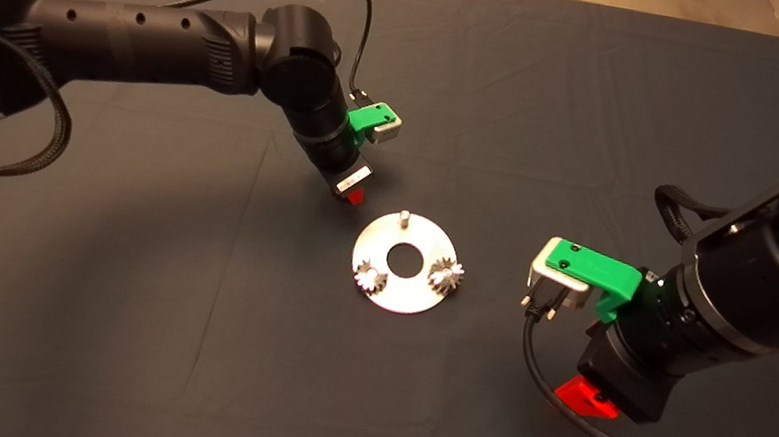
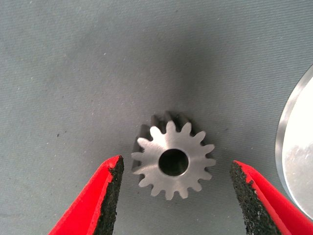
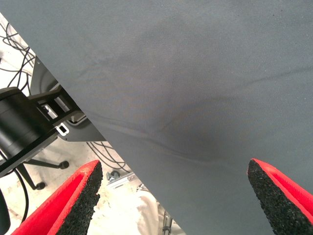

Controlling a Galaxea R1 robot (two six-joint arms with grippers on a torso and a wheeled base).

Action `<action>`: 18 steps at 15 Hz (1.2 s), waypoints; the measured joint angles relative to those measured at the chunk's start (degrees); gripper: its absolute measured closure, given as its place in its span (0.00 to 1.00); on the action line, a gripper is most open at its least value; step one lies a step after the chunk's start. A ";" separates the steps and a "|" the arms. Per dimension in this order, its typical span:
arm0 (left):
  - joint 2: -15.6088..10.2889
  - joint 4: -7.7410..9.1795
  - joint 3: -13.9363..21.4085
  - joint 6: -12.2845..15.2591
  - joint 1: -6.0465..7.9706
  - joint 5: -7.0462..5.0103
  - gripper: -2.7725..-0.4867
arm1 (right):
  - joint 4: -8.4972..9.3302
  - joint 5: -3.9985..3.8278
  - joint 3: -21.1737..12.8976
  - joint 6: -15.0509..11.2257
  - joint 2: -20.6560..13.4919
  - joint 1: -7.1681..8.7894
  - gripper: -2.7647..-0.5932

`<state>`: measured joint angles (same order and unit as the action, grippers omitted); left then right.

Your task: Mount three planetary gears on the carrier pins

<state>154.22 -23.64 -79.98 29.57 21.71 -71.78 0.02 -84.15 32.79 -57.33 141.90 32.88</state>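
Head cam: I've got the flat shiny round silver metal disc with a large centre hole (image 1: pixel 404 262) lying mid-mat on the dark fabric mat (image 1: pixel 184 311). Two small silver toothed gears sit on it, one at the near-left rim (image 1: pixel 370 277), one at the right (image 1: pixel 445 274), each on a pin. The third short thin silver pin (image 1: pixel 404 216) stands bare at the disc's far edge. Left gripper (image 1: pixel 354 195) hangs low just beyond the disc's far-left side; right gripper (image 1: pixel 587 398) is well apart from the disc, to the right, w/ nothing under it.

Left wrist cam: I see the third small silver spur gear (image 2: pixel 173 160) lying flat on the mat, bore up, between my left red fingers (image 2: pixel 100 198). Pads are spread wide, both clear of the teeth. Disc rim (image 2: pixel 293 152) shows just beside it.

Right wrist cam: right gripper (image 3: pixel 173 196) fingers spread wide, holding nothing, over the mat edge; floor w/ cables beyond.
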 joint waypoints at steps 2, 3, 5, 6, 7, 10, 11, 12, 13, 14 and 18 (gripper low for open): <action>0.00 -0.01 0.00 0.00 -0.18 0.06 0.55 | 0.00 0.00 0.00 0.02 0.00 0.00 0.26; 0.00 0.00 0.00 0.00 -0.57 0.15 0.55 | 0.00 -0.02 0.00 -0.01 -0.02 0.00 0.26; 0.02 -0.12 0.00 0.00 -1.12 0.38 0.55 | 0.02 0.02 0.00 -0.01 0.00 0.00 0.26; 0.00 -0.11 0.00 0.00 -1.10 0.58 0.55 | 0.00 0.00 0.00 -0.01 -0.02 0.00 0.26; -0.01 -0.11 0.00 0.00 -1.12 0.72 0.55 | 0.02 -0.02 0.00 -0.01 0.00 0.00 0.26; -0.01 -0.12 0.00 0.00 -1.12 0.80 0.58 | 0.00 -0.02 0.00 0.02 -0.02 0.00 0.26; -0.11 -0.11 0.00 -0.02 -1.11 0.83 0.61 | 0.00 -0.02 0.00 0.02 -0.01 0.00 0.26; -0.11 -0.11 0.00 0.00 -1.10 0.83 0.62 | 0.00 -0.02 0.00 -0.01 -0.02 0.00 0.26; -0.11 -0.11 0.00 0.00 -1.11 0.83 0.62 | 0.01 0.00 0.00 0.01 -0.02 0.00 0.26; -0.11 -0.12 0.00 0.00 -1.10 0.78 0.66 | 0.00 0.00 0.00 0.00 -0.02 0.02 0.26; -0.11 -0.11 0.00 0.00 -1.10 0.76 0.74 | 0.00 0.00 0.00 -0.01 0.00 0.03 0.26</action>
<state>154.11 -23.75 -79.98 29.57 20.61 -71.02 0.02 -84.15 32.79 -57.33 141.90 32.91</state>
